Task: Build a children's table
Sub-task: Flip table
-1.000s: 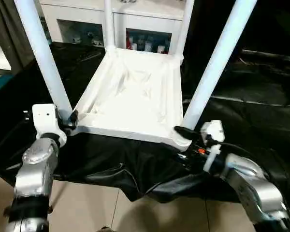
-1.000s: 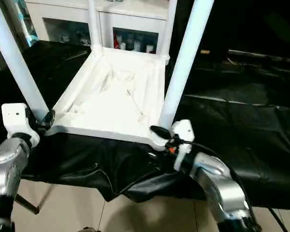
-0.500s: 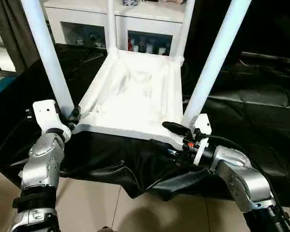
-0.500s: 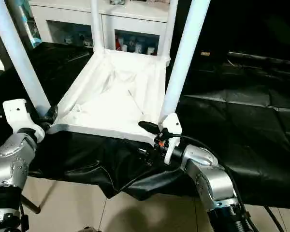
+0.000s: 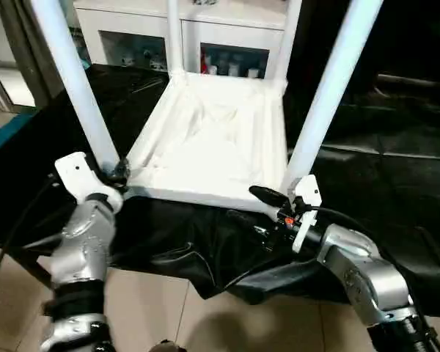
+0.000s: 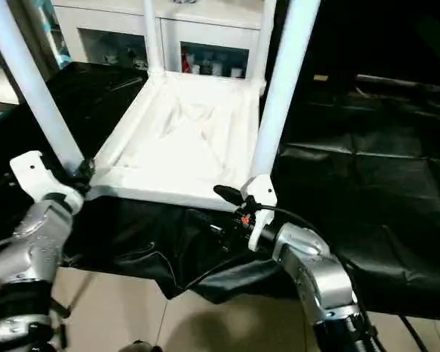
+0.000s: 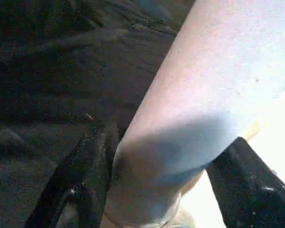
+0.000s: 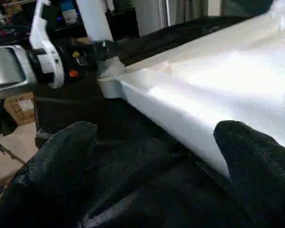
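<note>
Table: children's table [image 5: 213,143], all white, lies upside down on the black sheet ahead of both my grippers, its four legs pointing up.
Sheet: black sheet [image 5: 367,169] covers the work surface and hangs in folds over the near edge, beneath my two wrists.
Cabinet: white glass-door cabinet [image 5: 227,44] stands beyond the table, well apart from my grippers.
Near legs: near-left leg [image 5: 73,81] rises just in front of my left gripper; near-right leg [image 5: 326,88] rises just behind and above my right gripper.
Far legs: two thinner-looking legs [image 5: 174,37] stand at the table's far corners, against the cabinet.
Near rim: near edge of the tabletop [image 8: 180,118] runs between my two grippers, from one corner socket to the other.
Left gripper: my left gripper [image 5: 117,172] sits at the base of the near-left leg, where it enters the corner socket; in my left wrist view one black finger [image 7: 85,161] lies on each side of the leg, hard against it, so I have the leg gripped.
Right gripper: my right gripper [image 6: 220,209] stands spread wide at the near-right corner, holding nothing; its upper finger [image 6: 229,195] reaches over the rim, the lower one is in the air above the sheet.
</note>
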